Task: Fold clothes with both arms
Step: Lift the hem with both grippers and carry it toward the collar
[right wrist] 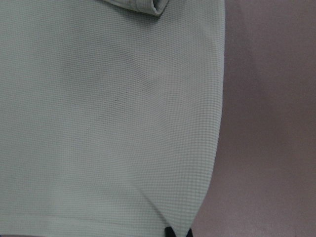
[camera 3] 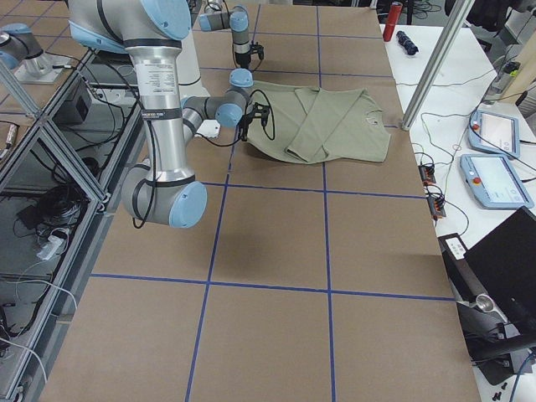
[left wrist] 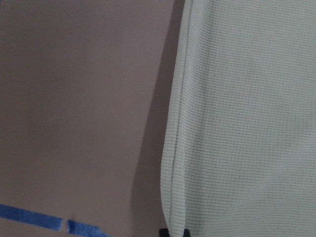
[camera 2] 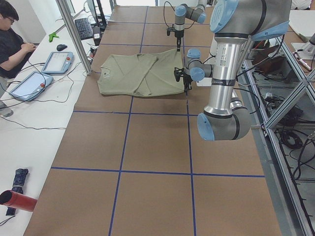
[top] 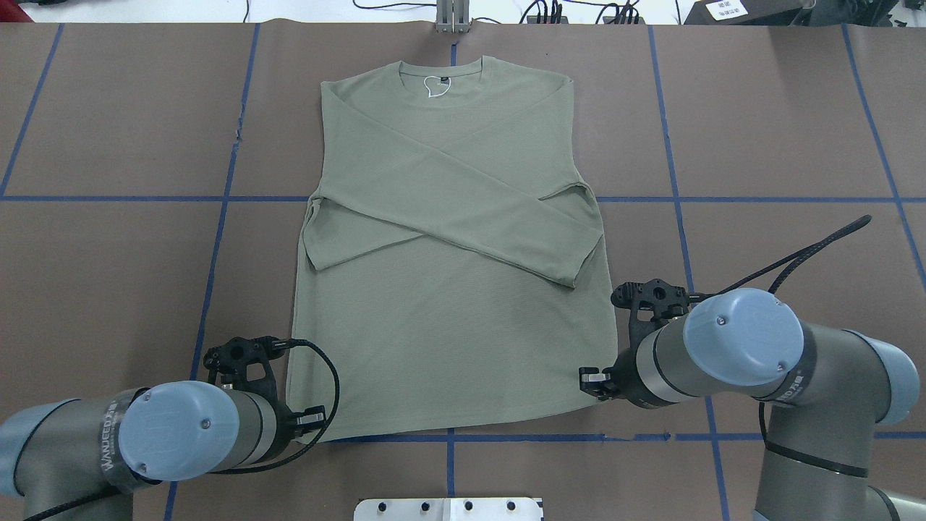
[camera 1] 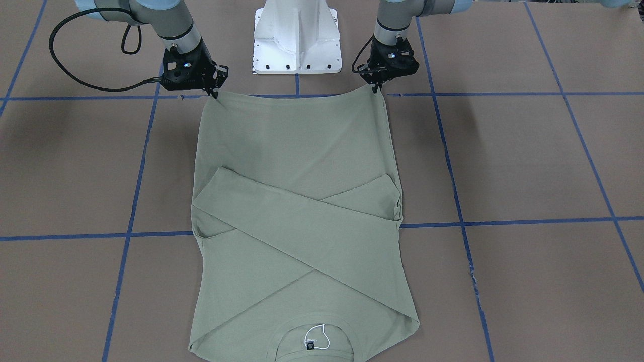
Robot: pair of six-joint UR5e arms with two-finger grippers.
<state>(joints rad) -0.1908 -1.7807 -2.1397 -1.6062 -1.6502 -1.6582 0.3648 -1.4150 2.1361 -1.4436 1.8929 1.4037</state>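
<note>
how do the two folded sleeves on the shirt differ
The upper sleeve crosses over the other and shows along its whole length; the lower sleeve runs beneath it and is partly hidden at the crossing. The upper sleeve's cuff ends toward the robot's right side, the lower sleeve's toward its left. Both lie flat, folded diagonally across the shirt, together forming an X.

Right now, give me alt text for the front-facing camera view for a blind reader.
A sage-green long-sleeved shirt lies flat on a brown table, sleeves crossed over its body, collar nearest the camera. The left gripper and right gripper each pinch a far hem corner.
</note>
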